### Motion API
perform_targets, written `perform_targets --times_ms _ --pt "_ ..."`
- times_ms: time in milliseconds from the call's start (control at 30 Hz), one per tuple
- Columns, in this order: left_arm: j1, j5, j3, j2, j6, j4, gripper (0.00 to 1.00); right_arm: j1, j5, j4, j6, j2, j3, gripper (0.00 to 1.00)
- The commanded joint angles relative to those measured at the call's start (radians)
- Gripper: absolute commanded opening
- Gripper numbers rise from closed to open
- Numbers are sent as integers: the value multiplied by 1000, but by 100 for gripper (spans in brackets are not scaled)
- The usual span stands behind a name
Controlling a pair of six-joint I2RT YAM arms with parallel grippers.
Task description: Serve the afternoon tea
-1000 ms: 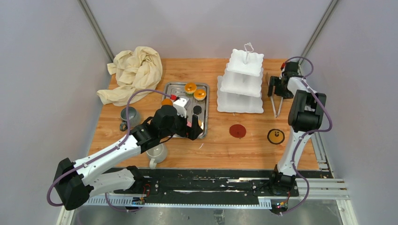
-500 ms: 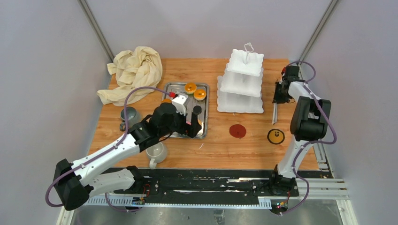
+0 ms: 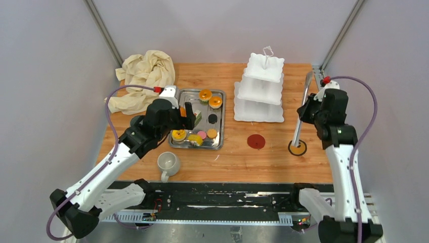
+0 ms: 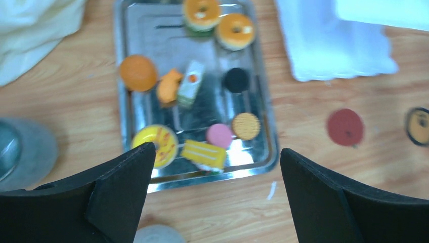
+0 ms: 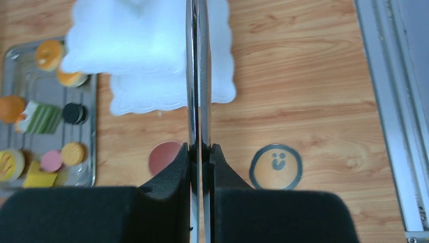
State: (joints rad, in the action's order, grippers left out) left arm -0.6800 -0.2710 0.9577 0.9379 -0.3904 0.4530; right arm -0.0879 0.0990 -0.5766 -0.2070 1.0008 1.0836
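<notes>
The left pincer [image 4: 215,152] hangs spread wide over the rectangular shiny steel tray [image 4: 146,40] holding the small orange, pink, black and green-layered cakes [image 4: 191,83], while the right pincer [image 5: 201,152] pinches slim shiny metal tongs [image 5: 197,76] near the white three-tier square stand [image 3: 259,91] on the wooden bench [image 3: 227,157].

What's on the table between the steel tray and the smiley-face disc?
A dark red round disc lies on the wood between the steel tray and the smiley-face disc, touching neither. The top external view shows it plainly.

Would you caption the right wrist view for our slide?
Right gripper clamps tongs near the stand; cakes fill the tray.
</notes>
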Motion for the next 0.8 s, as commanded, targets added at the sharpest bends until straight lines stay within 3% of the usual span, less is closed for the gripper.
perform_targets --times_ms 0,100,267,500,667,767 --pt "173 15 26 37 -75 170 98 151 -43 -137 -81 -152 -34 1" --pt "267 108 -5 21 -111 156 98 211 63 -235 -101 -227 -35 1" --pt "285 75 -1 46 -103 186 98 288 302 -306 -80 -360 -63 1" --pt "293 99 23 40 -93 172 98 363 513 -448 68 -392 52 1" --pt "293 103 29 23 -104 151 98 393 591 -459 101 -355 79 1" --pt "293 117 61 27 -64 193 98 485 443 -512 141 -314 93 1"
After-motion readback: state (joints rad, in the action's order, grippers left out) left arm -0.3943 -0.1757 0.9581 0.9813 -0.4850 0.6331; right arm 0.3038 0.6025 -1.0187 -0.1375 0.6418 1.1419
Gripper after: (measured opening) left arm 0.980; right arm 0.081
